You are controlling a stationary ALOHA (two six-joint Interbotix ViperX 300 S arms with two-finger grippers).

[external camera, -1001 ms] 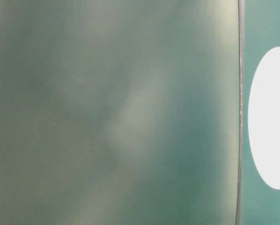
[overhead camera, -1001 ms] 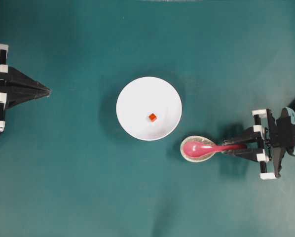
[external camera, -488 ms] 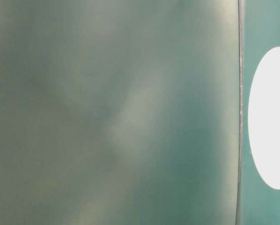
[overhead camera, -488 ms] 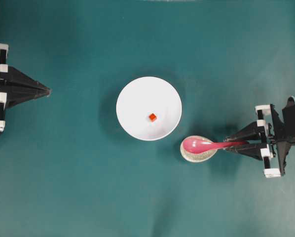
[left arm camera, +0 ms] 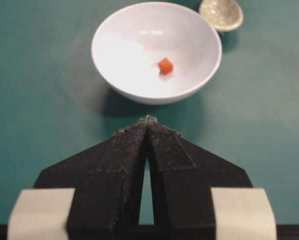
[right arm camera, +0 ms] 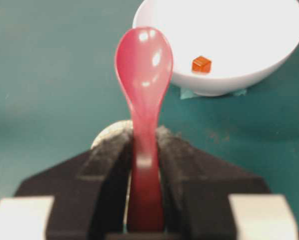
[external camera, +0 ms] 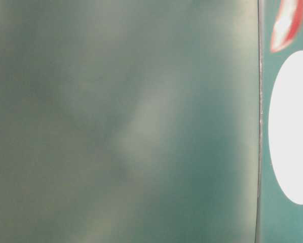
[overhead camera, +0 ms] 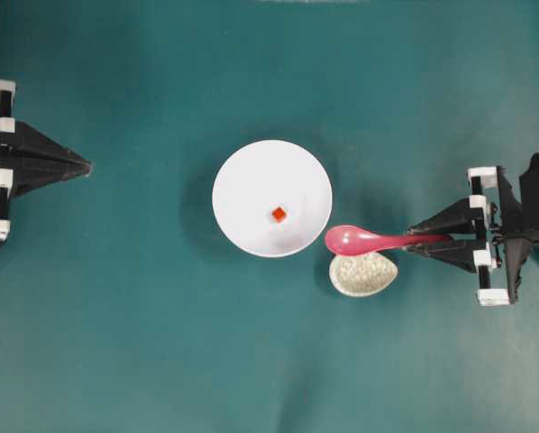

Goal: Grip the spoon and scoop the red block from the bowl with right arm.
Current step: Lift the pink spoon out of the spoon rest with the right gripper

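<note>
My right gripper (overhead camera: 412, 245) (right arm camera: 144, 134) is shut on the handle of the pink-red spoon (overhead camera: 364, 241) (right arm camera: 143, 85), which is lifted off the table. Its scoop points at the white bowl (overhead camera: 251, 176) (right arm camera: 254, 30) and hangs just outside the bowl's right rim. The tiny red block (overhead camera: 278, 214) (right arm camera: 201, 64) (left arm camera: 165, 66) lies inside the bowl, a little right of centre. A blurred part of the spoon (external camera: 286, 23) shows above the bowl (external camera: 293, 126) in the table-level view. My left gripper (overhead camera: 87, 166) (left arm camera: 148, 121) rests shut at the far left, pointing at the bowl (left arm camera: 119, 40).
A small speckled egg-shaped dish (overhead camera: 363, 273) (left arm camera: 220, 12) sits on the green table just below and right of the bowl, under the spoon. Most of the table-level view is a blurred green surface.
The right gripper has lifted the spoon off the speckled dish and carried it up and left, toward the bowl's rim. The left arm, bowl and block have not moved.
</note>
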